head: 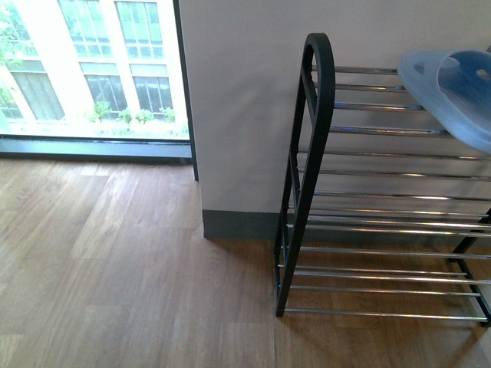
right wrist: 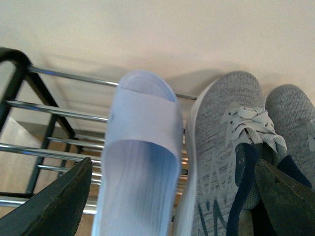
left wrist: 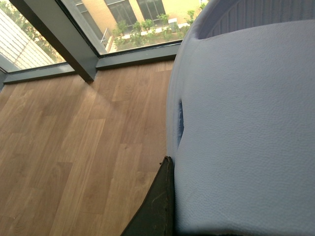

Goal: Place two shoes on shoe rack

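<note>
The shoe rack [head: 322, 176] stands against the white wall, just right of the window, on a wood floor [head: 115, 261]. Its black arched side frame faces the front camera and its chrome bars run off to the right.

On the top tier, the right wrist view shows a pale blue slide [right wrist: 140, 162] lying across the bars with its toe toward the wall. Just beside it are two grey sneakers: the nearer sneaker [right wrist: 224, 157] almost touches the slide, and the second sneaker [right wrist: 293, 132] sits close against the first. Lined up toe-in like this, they leave room along the tier, and their soles span several bars so they cannot slip through.

The right claw [right wrist: 172, 196] is spread wide, its dark fingers showing at both lower corners of its own view, one by the slide and one by the sneakers. It holds nothing and seems to hang just in front of the row.

The left claw [left wrist: 162, 206] shows only one dark finger [left wrist: 157, 201] pressed against the second slide [left wrist: 246, 132], which fills most of that view. This looks like a grip on the slide, though the other finger is hidden. In the front view that slide [head: 453, 84] is out of sight, probably on its way to be set down beside its mate.
</note>
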`<state>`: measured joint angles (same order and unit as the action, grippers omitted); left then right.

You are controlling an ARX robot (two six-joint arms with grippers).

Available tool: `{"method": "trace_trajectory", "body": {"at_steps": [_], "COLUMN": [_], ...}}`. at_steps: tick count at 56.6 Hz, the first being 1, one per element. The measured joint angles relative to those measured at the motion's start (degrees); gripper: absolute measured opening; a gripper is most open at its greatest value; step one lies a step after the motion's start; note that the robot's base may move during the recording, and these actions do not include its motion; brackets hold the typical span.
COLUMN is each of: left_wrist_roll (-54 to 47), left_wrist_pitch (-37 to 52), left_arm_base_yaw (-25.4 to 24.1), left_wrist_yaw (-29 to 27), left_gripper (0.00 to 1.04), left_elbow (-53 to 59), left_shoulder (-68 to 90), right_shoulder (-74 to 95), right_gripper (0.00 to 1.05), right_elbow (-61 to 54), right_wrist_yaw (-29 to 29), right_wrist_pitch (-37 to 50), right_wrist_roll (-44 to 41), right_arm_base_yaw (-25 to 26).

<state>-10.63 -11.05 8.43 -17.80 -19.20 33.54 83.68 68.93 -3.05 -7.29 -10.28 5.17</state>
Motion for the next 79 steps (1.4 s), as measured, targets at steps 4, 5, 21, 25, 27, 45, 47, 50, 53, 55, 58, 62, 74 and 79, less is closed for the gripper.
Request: {"method": "trace_trajectory", "body": {"at_steps": [4,5,21,25,27,45,47,50,53,55,58,62,74,79], "left_wrist_roll": [0.0,0.0,0.0,0.0,0.0,0.0,0.0,0.0,0.0,0.0,0.0,0.0,0.0,0.0], "left_wrist_pitch": [0.0,0.0,0.0,0.0,0.0,0.0,0.0,0.0,0.0,0.0,0.0,0.0,0.0,0.0], "left_arm_base_yaw": [0.0,0.0,0.0,0.0,0.0,0.0,0.0,0.0,0.0,0.0,0.0,0.0,0.0,0.0], "left_wrist_yaw": [0.0,0.0,0.0,0.0,0.0,0.0,0.0,0.0,0.0,0.0,0.0,0.0,0.0,0.0], "left_gripper": [0.02,0.02,0.02,0.02,0.02,0.02,0.02,0.02,0.02,0.02,0.02,0.02,0.02,0.02], "left_elbow": [0.0,0.0,0.0,0.0,0.0,0.0,0.0,0.0,0.0,0.0,0.0,0.0,0.0,0.0], "left_shoulder": [0.0,0.0,0.0,0.0,0.0,0.0,0.0,0.0,0.0,0.0,0.0,0.0,0.0,0.0], "right_shoulder": [-4.2,-5.9,-25.8,-28.1,-28.7,-33.5,-34.1,-35.6,-36.6,-37.4,-39.3,-41.7,-47.7,-50.1], "right_gripper": [0.96,0.96,0.96,0.96,0.96,0.7,0.67,0.58,0.51,0.46,0.33,0.17,0.01,0.01], "right_elbow": [-4.4,-6.1,-31.6,-35.5,-37.2,-43.1,-44.0,-46.3,-48.0,-49.2,-51.9,-54.7,-60.2,-61.7], "right_wrist_yaw": [1.4,2.2,7.7,6.0,4.6,9.7,9.7,9.2,8.7,8.4,7.8,3.9,3.1,3.1], "right_wrist_pitch": [4.7,6.7,31.1,34.8,37.2,31.9,32.1,32.6,33.1,33.4,34.0,34.3,34.2,33.4], "right_wrist_roll": [0.0,0.0,5.6,7.1,7.7,9.4,9.5,9.5,9.5,9.5,9.5,9.5,9.7,9.7], "right_arm_base_yaw": [-0.4,-0.5,1.2,1.6,1.7,1.8,1.6,1.1,0.8,0.6,0.0,-3.0,-4.9,-4.9]}}
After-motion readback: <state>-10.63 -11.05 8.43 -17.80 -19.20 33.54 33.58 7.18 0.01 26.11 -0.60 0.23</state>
